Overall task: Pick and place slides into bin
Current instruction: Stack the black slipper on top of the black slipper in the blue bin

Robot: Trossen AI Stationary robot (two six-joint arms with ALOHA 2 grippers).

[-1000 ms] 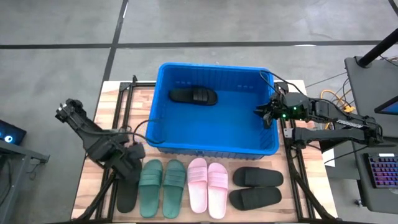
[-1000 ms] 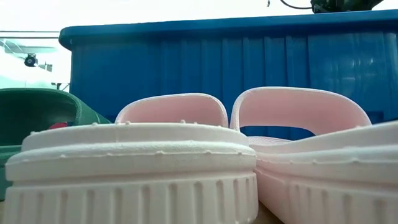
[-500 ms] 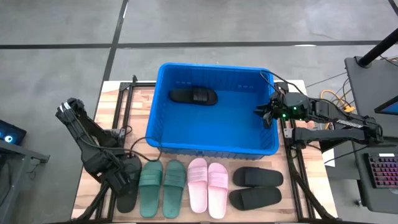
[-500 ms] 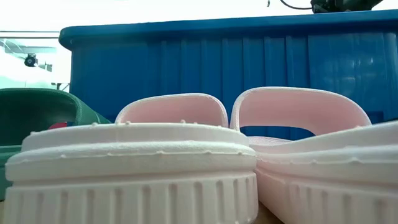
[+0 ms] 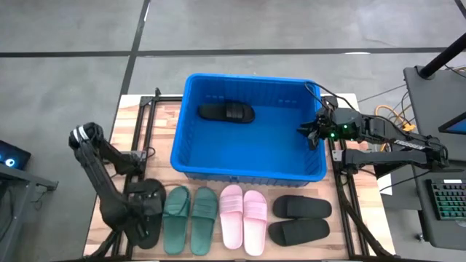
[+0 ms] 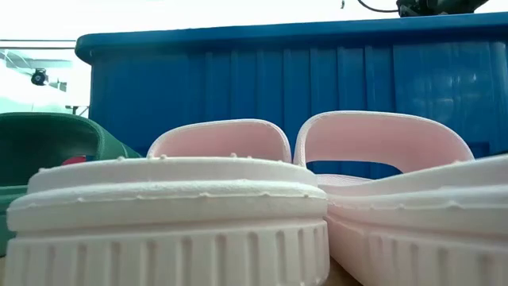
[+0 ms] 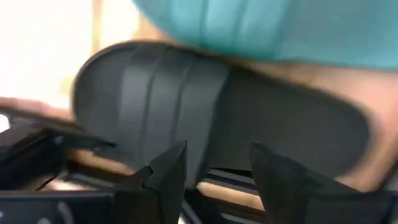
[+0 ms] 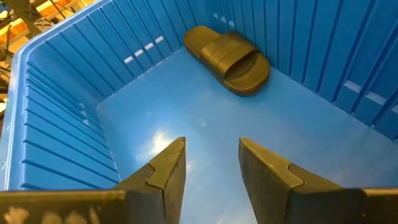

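While the left gripper [image 5: 143,211] hangs spread and empty over a black slide [image 5: 149,217] at the table's [image 5: 102,211] front-left corner, the right gripper [image 5: 309,132] waits parted, holding nothing, at the bin's [image 5: 247,173] right rim.
- Bin: one black slide [image 5: 226,112] inside, near the far wall.
- Table front edge: green pair [image 5: 190,218], pink pair [image 5: 243,217], two black slides [image 5: 300,219].

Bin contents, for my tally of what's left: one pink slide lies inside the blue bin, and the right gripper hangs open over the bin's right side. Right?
Not quite. The slide in the bin is black, not pink; the high view shows it near the far wall. The pink pair sits on the table in front. The right gripper does hang open over the bin's right side.
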